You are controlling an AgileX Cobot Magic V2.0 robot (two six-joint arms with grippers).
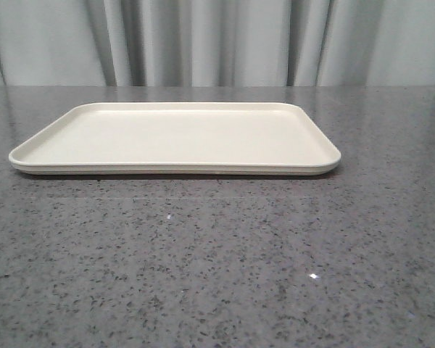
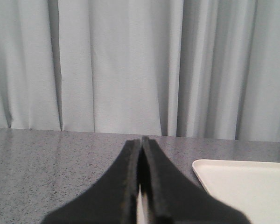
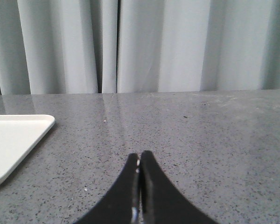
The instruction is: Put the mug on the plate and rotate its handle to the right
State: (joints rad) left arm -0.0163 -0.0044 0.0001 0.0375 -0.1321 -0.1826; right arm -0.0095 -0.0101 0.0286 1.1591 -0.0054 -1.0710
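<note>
Front: plate [image 1: 175, 138] is lying bare on counter [image 1: 217, 261]; mug is not showing | Left wrist: left tool [image 2: 141, 142] is pressed together, holding nothing | Right wrist: right tool [image 3: 139, 156] likewise | Risk: searching blind may be nudging the plate.

The plate [image 1: 175, 138] is plain cream, lying on a table [image 1: 217, 268] of grey stone speckled black, with pale grey curtains [image 1: 217, 40] behind the plate.
</note>
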